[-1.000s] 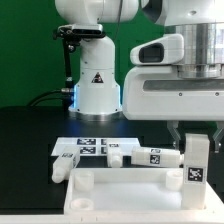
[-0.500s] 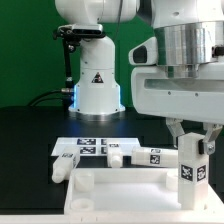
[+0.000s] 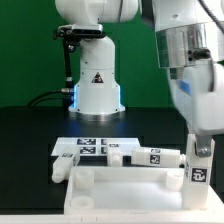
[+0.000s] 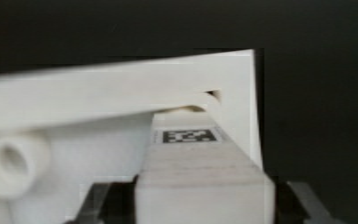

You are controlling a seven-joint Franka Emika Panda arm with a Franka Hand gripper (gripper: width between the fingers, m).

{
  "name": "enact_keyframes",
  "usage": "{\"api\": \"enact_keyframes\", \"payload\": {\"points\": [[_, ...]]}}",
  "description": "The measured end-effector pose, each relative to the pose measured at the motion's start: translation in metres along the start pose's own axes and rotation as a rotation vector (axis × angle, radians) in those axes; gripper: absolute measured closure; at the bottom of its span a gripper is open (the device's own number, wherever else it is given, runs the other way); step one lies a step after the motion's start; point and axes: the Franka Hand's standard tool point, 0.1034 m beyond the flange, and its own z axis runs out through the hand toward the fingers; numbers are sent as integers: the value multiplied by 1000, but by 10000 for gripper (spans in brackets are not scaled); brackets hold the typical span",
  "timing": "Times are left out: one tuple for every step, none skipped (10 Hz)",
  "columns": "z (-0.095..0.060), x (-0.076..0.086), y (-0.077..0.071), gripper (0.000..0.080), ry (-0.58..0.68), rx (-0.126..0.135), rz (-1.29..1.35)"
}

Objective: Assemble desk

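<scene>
Green backdrop; black worktop [image 3: 25,130]; white robot base [image 3: 95,85] at the rear.

Item: desk, in parts. Its panel [image 3: 130,190] lies flat at the front of the worktop with the corner sockets facing up; one socket [image 4: 12,165] shows in the wrist view. Three loose legs [image 3: 135,155] lie just behind the panel, beside the marker board [image 3: 85,147]. One leg [image 3: 200,168] stands upright at the panel's corner on the exterior view's right. Whether its lower end is seated cannot be told.

State of fingers [image 4: 108,208]: closed on that leg, one on each flat side, above its tag.

Handling (judged): light, stiff plastic, smooth and likely slippery. The square bar suits a grip across opposite flats near the upper end, kept plumb so it does not jam in the socket.

Change from a second ago: the leg has stayed at the corner. The wrist has turned and now shows blurred.
</scene>
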Motion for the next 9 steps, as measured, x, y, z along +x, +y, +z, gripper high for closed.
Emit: {"api": "enact_keyframes", "payload": {"points": [[0, 0, -1, 514, -7, 9, 66], [0, 1, -1, 514, -3, 11, 118], [-1, 2, -2, 514, 0, 13, 138], [-1, 2, -2, 466, 1, 14, 146], [0, 1, -1, 466, -1, 12, 135], [-2, -1, -1, 282, -4, 13, 118], [-15, -7, -1, 176, -16, 23, 70], [-27, -13, 5, 176, -26, 23, 41], [-32, -19, 13, 157, -30, -11, 31]]}}
